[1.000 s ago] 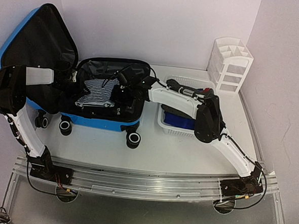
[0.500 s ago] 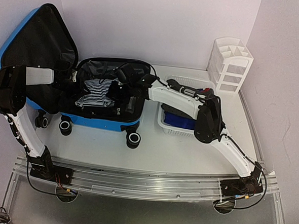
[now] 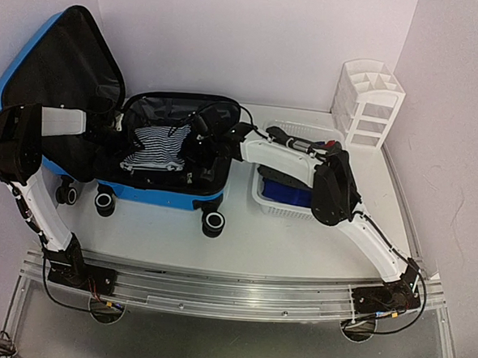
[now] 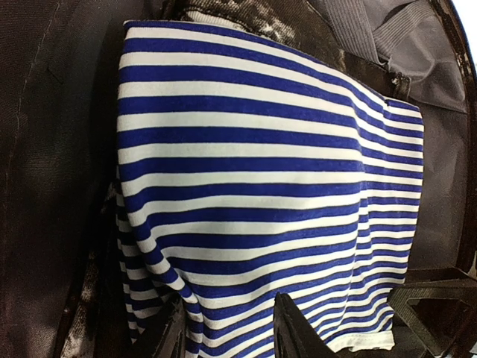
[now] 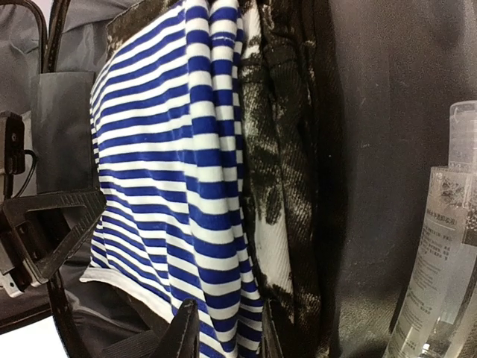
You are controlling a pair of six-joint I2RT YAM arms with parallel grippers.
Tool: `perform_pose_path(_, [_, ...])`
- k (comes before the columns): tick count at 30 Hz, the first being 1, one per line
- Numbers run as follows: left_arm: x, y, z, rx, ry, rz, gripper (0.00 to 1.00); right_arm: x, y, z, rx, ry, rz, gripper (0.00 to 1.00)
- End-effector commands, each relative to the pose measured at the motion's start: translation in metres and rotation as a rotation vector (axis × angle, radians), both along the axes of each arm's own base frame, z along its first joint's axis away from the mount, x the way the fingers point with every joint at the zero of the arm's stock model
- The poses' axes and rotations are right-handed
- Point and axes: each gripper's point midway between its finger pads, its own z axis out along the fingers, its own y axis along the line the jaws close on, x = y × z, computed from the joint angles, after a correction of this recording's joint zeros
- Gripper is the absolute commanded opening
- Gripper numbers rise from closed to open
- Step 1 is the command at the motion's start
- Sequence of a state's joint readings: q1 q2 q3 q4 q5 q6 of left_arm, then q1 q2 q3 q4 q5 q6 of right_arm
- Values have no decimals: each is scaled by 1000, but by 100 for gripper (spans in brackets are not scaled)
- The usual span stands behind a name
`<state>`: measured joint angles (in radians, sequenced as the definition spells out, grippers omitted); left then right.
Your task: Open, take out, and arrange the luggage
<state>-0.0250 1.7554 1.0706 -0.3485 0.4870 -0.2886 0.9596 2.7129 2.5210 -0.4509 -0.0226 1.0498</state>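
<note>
Entry: folded clothing lying in the open case. Nearest the arm bases is the table (image 3: pixel 299 252), white. On it, toward ten o'clock, is the luggage (image 3: pixel 161 196), its blue shell lying flat on its back, its lid (image 3: pixel 63 75) propped upright at nine o'clock with the black lining facing in. Left gripper (image 4: pixel 231 321): reaches in from the nine o'clock side, fingers half-closed astride one hem of the striped shirt (image 4: pixel 261 171), cloth lying in the gap; whether they bite cannot be told. Right gripper (image 5: pixel 227 324): enters from three o'clock, fingers apart astride the opposite edge of the same shirt. Beneath the shirt is a dark mottled garment (image 5: pixel 287 164), its edge showing just beside the stripes. Against the lining, at the right gripper's three o'clock, is a clear bottle (image 5: pixel 447 246) with a printed label; whether it stands or lies cannot be told. Handling note, as judgement: take the top layer only. Raise both edges together and level, so the fold holds and the mottled piece is not dragged along. Clear the zipper rim before swinging toward three o'clock, and pass wide of the bottle. Farther, at three o'clock of the case and just beside it, is the white basket (image 3: pixel 263 203) with a blue item (image 3: pixel 291 194) in it, a likely place for the shirt. Farthest, at one o'clock, is the white organizer (image 3: pixel 372 98), in the back corner.
</note>
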Motion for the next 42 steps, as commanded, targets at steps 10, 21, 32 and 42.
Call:
perform_pose_path(10, [-7, -5, -11, -29, 43, -8, 39, 12, 15, -15, 101, 52, -12, 27])
perform_pose_path(21, [-6, -4, -8, -23, 34, -11, 39, 31, 15, -18, 126, -11, -39, 30])
perform_pose_path(32, [-3, -4, -5, -20, 24, -17, 39, 44, 26, -5, 223, -79, -26, 23])
perform_pose_path(42, [0, -7, -3, -29, 20, -30, 40, 47, 27, -40, 248, -4, -78, 25])
